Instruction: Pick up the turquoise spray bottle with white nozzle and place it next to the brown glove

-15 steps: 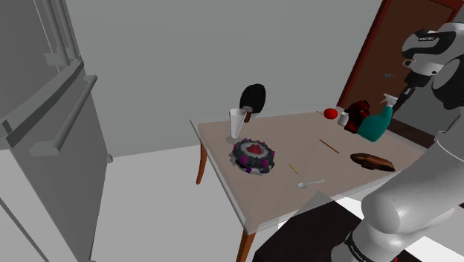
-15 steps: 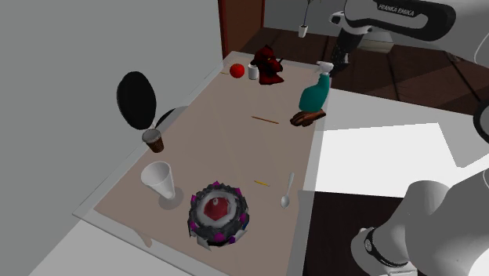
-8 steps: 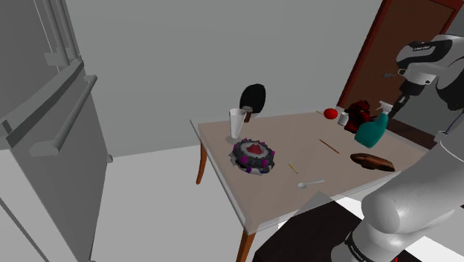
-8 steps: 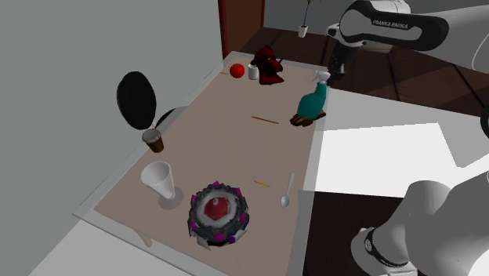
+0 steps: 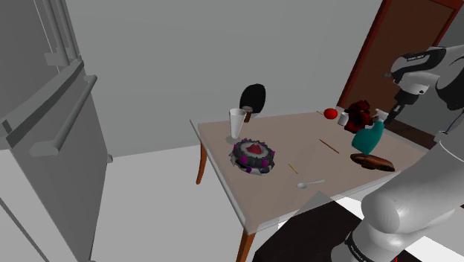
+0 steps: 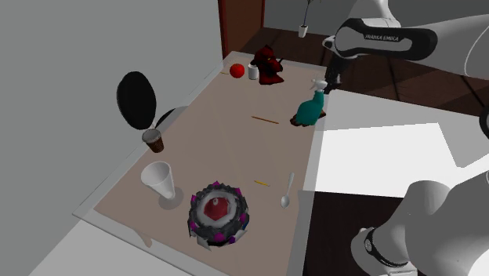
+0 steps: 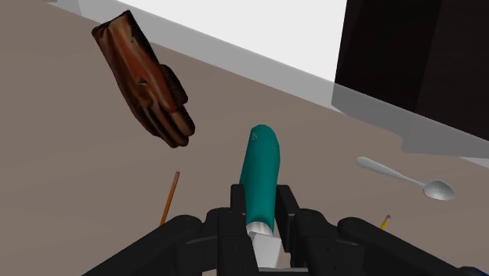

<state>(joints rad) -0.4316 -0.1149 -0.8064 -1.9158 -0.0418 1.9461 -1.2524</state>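
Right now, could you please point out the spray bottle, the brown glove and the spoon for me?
spray bottle (image 7: 261, 174), wrist view, on its turquoise body.
brown glove (image 7: 145, 78), wrist view, on its middle.
spoon (image 7: 403, 179), wrist view, on its handle.

A desk (image 5: 290, 138) with brown legs stands between a grey fridge (image 5: 52, 134) at the shoulder view's left and a brown door (image 5: 394, 45) at its right. The white arm (image 5: 425, 62) reaches over the desk's far right end, where the black gripper (image 5: 387, 113) meets the white nozzle of a teal bottle (image 5: 367, 138) that leans a little. The bottle is just behind a brown glove (image 5: 372, 161) lying flat. Beyond it sit a dark red object (image 5: 362, 112), a white mug (image 5: 343, 117) and a red ball (image 5: 329, 113). Nearer the middle lie a stick (image 5: 329, 146) and a spoon (image 5: 310, 182). A cake (image 5: 253, 155) and a white cup (image 5: 237, 123) stand toward the left end.
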